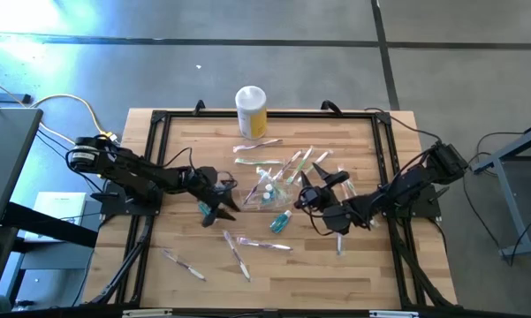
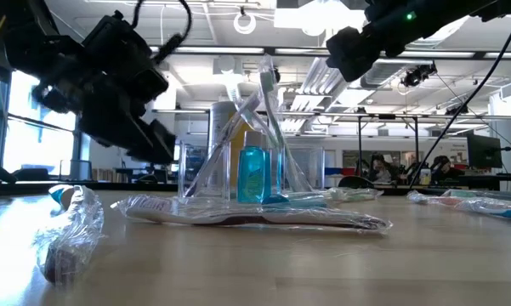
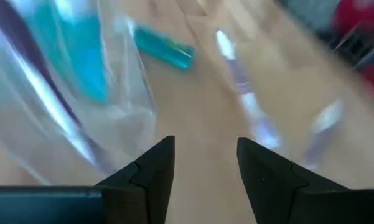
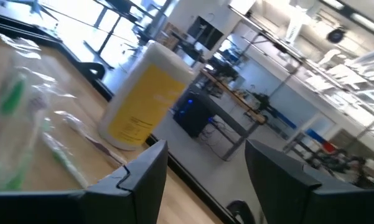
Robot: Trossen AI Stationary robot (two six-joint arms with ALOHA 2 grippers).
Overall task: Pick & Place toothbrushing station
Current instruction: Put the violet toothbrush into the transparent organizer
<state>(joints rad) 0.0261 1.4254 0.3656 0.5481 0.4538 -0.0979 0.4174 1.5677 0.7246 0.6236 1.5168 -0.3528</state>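
Note:
The toothbrushing station (image 1: pixel 267 191) is a clear plastic container standing mid-table on its base. It holds toothbrushes and a teal bottle (image 2: pixel 253 174). It also shows in the low view (image 2: pixel 238 161) and the left wrist view (image 3: pixel 62 99). My left gripper (image 1: pixel 223 200) is open and empty just left of the container, above the table. My right gripper (image 1: pixel 306 196) is open and empty just right of it, raised. In the right wrist view (image 4: pixel 205 158) it faces the yellow jar (image 4: pixel 146 102).
A white-lidded yellow jar (image 1: pixel 251 110) stands at the far edge. A teal tube (image 1: pixel 279 221) lies near the container. Wrapped toothbrushes lie scattered behind it (image 1: pixel 287 163) and toward the near edge (image 1: pixel 238 252), with one at the near left (image 1: pixel 184 263). A black frame (image 1: pixel 150 177) borders the table.

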